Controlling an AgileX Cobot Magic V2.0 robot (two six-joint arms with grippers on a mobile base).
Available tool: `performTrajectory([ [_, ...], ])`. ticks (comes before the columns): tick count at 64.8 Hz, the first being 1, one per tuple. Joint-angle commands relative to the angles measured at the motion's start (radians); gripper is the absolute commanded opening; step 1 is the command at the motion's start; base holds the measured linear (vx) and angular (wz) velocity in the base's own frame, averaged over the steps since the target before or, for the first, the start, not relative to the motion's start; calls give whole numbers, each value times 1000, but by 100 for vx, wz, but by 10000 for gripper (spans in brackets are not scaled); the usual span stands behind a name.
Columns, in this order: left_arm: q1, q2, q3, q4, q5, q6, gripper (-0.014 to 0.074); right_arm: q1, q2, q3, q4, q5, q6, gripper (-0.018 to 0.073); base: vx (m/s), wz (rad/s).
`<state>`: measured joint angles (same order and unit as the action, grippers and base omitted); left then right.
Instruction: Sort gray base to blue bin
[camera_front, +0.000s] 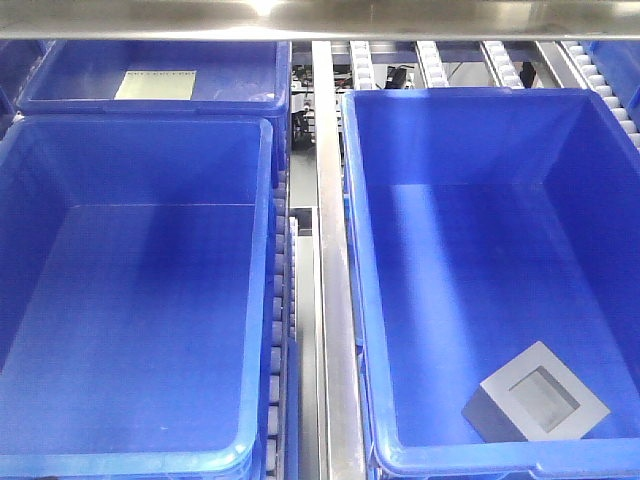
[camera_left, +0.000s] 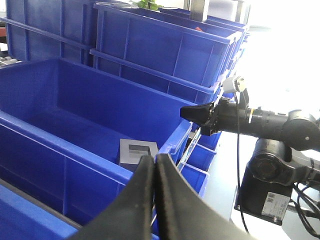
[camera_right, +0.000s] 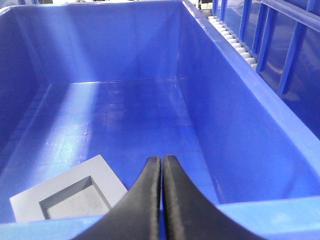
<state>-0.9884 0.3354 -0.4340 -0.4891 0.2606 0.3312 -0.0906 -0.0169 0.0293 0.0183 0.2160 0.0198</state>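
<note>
The gray base lies recess-up in the blue bin, partly hidden behind its rim; left gripper and right gripper both closed, empty

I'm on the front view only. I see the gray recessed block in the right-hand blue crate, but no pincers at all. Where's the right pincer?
Observer: The right pincer is shut and empty. It is by the near rim of the bright-blue plastic crate, just beside the matte gray recessed block.
Operator: And the left pincer?
Observer: The left pincer is shut too and holds nothing. It points toward the block across that crate's rim.
</note>
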Motion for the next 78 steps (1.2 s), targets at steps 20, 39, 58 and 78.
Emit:
performTrajectory([
  [20,-5,8,-25,-18,-67,-7,-8,0,-2,0,-7,-69,-8,-5,0,0],
  [39,-5,8,-25,-18,-67,-7,-8,0,-2,0,-7,-69,-8,-5,0,0],
  [58,-5,9,-24,2,-69,-15,-8,0,-2,0,-7,-69,-8,-5,0,0],
  [78,-5,7,-24,357,-66,-372,-8,0,-2,0,-7,-69,-8,-5,0,0],
])
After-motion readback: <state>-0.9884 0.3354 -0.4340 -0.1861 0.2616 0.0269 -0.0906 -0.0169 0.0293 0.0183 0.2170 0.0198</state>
